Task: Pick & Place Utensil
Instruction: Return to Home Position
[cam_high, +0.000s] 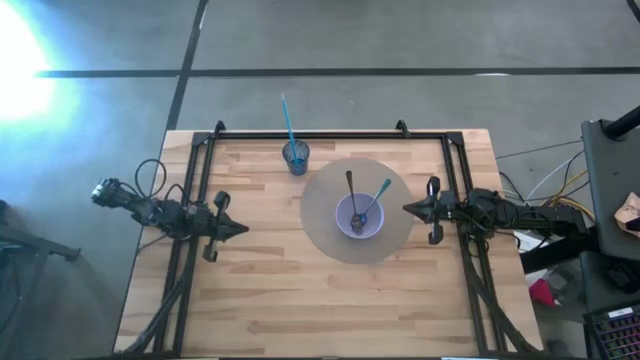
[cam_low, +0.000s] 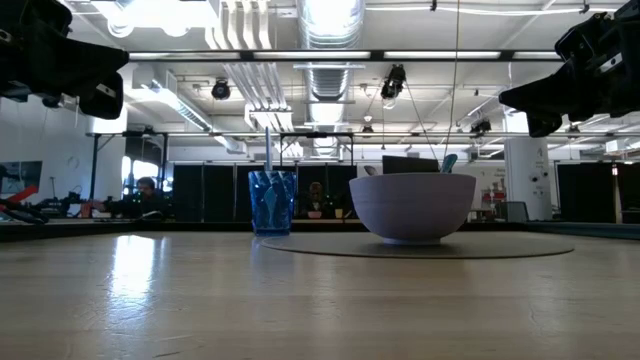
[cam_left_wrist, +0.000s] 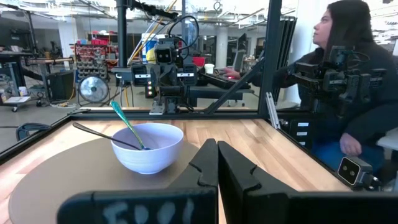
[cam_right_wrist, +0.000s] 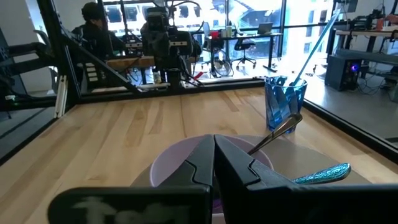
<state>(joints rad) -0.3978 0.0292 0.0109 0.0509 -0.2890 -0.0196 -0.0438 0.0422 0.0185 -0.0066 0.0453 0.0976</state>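
Observation:
A lavender bowl (cam_high: 359, 216) sits on a round grey mat (cam_high: 327, 232) and holds two utensils, a dark-handled one (cam_high: 351, 190) and a teal-handled one (cam_high: 378, 194), both leaning on its rim. A blue tumbler (cam_high: 295, 156) by the far edge holds a blue straw-like utensil (cam_high: 287, 118). My left gripper (cam_high: 240, 229) is shut and hovers left of the mat. My right gripper (cam_high: 408, 208) is shut and hovers just right of the bowl, above the mat's edge. In the right wrist view the bowl (cam_right_wrist: 168, 165) lies right beyond the fingers.
A black frame (cam_high: 310, 136) runs along the far edge and down both sides of the wooden table. A person (cam_left_wrist: 348, 68) sits beyond the table's right side. Open wood lies on the near half of the table (cam_high: 300, 310).

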